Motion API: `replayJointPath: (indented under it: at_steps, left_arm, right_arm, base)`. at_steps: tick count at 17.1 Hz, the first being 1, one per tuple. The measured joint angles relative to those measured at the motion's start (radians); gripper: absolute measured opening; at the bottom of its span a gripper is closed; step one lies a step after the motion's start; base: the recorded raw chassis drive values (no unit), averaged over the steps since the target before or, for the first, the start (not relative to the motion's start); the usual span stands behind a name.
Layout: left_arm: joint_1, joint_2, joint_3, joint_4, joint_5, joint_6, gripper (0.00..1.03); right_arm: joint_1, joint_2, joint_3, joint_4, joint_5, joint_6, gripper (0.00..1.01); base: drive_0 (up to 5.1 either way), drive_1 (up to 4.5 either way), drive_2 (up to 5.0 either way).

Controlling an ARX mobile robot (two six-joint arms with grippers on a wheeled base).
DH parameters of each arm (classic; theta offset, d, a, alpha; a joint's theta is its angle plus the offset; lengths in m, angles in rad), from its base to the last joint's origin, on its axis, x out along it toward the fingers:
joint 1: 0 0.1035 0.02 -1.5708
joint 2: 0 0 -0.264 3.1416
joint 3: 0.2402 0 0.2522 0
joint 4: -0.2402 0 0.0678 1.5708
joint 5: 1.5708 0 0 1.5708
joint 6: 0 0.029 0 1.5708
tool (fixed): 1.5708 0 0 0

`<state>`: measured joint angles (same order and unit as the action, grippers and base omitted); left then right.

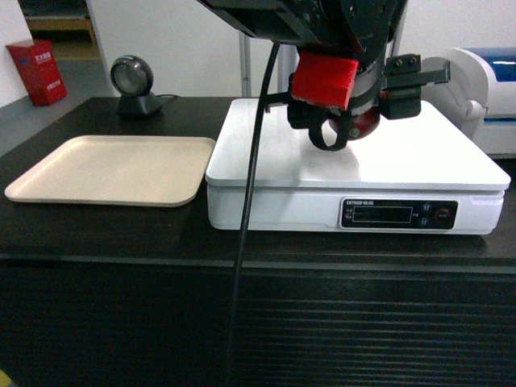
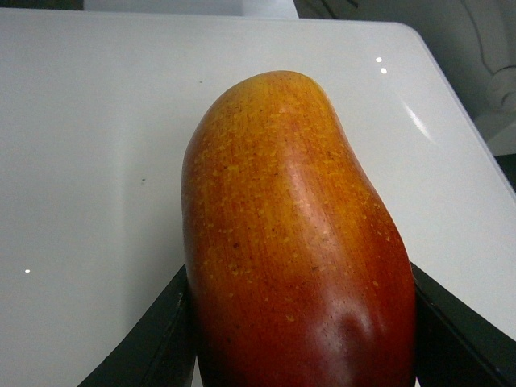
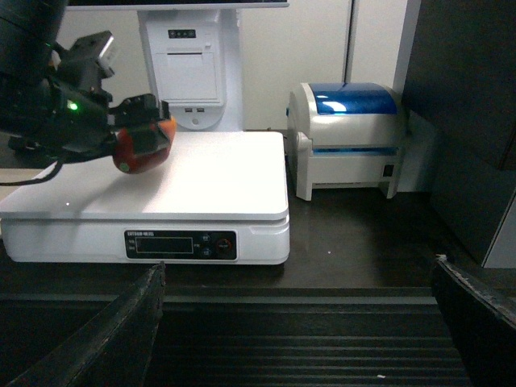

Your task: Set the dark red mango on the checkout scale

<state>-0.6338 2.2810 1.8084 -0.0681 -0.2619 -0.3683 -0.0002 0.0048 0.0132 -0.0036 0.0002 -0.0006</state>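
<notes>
The left gripper (image 3: 149,133) clamps the mango (image 2: 294,242) above the scale (image 1: 403,161), which sits on the checkout (image 1: 121,234). The right wrist view shows a gap beneath the fruit. The right gripper (image 3: 298,322) hangs open, well back.
</notes>
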Motion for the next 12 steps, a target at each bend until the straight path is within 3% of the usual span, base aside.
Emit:
replayJointPath:
  at_steps: [3, 7, 8, 11, 12]
  left_arm:
    - [0.004, 0.130, 0.174, -0.097, -0.010, 0.041, 0.61]
    - [0.010, 0.150, 0.204, -0.105, -0.012, 0.063, 0.61]
    - [0.010, 0.150, 0.204, -0.101, -0.009, 0.063, 0.64]
    - [0.008, 0.149, 0.204, -0.085, 0.001, 0.082, 0.96]
    - [0.008, 0.147, 0.204, -0.081, 0.005, 0.090, 1.00]
  right_arm:
    - [0.000, 0.000, 0.000, 0.000, 0.000, 0.000, 0.98]
    - [0.000, 0.000, 0.000, 0.000, 0.000, 0.000, 0.98]
    - [0.000, 0.000, 0.000, 0.000, 0.000, 0.000, 0.98]
    - [0.000, 0.000, 0.000, 0.000, 0.000, 0.000, 0.98]
    - [0.000, 0.000, 0.000, 0.000, 0.000, 0.000, 0.98]
  base:
    - [0.0, 0.00, 0.0]
    - [0.0, 0.00, 0.0]
    - [0.0, 0.00, 0.0]
    - [0.0, 0.00, 0.0]
    - [0.0, 0.00, 0.0]
